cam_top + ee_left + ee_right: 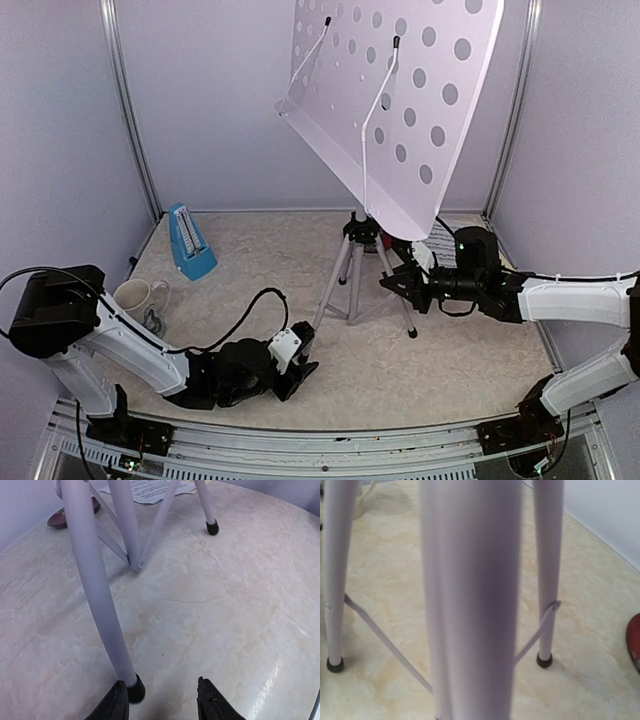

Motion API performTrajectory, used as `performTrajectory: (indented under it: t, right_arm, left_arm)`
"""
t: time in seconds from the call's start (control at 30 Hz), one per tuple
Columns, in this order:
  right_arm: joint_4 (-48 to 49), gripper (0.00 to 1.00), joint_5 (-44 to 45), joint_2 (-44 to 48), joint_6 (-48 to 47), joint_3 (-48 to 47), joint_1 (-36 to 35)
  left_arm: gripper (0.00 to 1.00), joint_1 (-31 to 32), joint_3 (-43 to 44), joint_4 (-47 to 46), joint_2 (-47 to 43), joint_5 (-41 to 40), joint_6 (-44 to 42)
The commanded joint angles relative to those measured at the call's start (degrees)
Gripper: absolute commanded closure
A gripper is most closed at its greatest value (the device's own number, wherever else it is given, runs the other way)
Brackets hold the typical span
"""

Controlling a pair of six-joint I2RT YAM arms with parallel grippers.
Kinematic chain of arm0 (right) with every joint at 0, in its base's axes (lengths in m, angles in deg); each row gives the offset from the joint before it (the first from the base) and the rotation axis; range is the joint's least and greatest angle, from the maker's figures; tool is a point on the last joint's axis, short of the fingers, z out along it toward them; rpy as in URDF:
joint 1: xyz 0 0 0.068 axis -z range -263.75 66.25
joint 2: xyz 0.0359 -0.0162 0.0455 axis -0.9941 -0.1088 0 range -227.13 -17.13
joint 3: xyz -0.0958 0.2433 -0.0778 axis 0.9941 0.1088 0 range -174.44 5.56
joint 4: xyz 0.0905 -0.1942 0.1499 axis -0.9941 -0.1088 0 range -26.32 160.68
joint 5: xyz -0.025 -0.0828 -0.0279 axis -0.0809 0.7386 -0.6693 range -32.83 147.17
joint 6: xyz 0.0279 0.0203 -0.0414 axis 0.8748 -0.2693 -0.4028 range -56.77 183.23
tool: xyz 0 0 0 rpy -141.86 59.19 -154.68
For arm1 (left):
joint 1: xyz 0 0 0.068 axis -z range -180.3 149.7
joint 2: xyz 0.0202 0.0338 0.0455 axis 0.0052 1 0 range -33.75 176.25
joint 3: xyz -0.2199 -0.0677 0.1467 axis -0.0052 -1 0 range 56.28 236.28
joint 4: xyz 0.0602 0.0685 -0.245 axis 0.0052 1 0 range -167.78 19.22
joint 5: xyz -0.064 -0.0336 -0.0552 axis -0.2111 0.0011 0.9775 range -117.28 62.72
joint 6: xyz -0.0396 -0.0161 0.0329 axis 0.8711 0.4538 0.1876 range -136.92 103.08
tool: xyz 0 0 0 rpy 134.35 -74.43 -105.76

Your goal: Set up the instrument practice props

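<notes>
Left gripper [160, 690] low, half-open beside foot of music stand [400, 110]; right gripper [408, 285] tight on its leg.

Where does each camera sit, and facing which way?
Top external: above and behind the arms, looking down at the white perforated music stand; both arms, left gripper, right gripper show.
Left wrist: low over the table, facing the silver tripod legs; its fingertips show.
Right wrist: close against one tripod leg; no fingers visible.
Shared: both wrists see tripod and red round plate.
</notes>
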Motion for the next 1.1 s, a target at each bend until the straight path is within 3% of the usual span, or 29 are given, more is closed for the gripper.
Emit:
performTrajectory:
  t: [0.0, 0.23, 0.47, 0.57, 0.87, 1.07]
  right_arm:
    - [3.4, 1.00, 3.1, 0.5, -3.8, 0.8, 2.0]
    - [3.4, 1.00, -0.4, -0.2, -5.5, 0.5, 2.0]
    - [3.1, 1.00, -2.2, -1.2, -6.7, -0.6, 2.1]
    - [2.7, 1.00, -3.4, -1.7, -7.4, -1.2, 2.3]
    - [0.8, 1.00, -7.8, -3.2, -8.5, -3.5, 3.7]
    - [-0.6, 1.00, -8.7, -4.0, -8.9, -4.7, 4.0]
  left_arm:
    - [0.49, 0.5, -4.2, -4.1, -7.8, 5.5, -5.1]
    - [0.41, -11.9, -6.7, -7.1, -18.9, 11.9, -8.0]
    - [0.41, -29.4, 2.8, -5.8, -13.7, 28.0, -12.4]
    - [0.42, -29.6, 7.7, -5.1, -8.1, 30.9, -21.2]
    - [0.48, -31.3, 29.0, 3.7, 8.0, 46.5, -30.2]
    - [0.52, -30.8, 36.6, 6.1, 15.5, 47.4, -33.1]
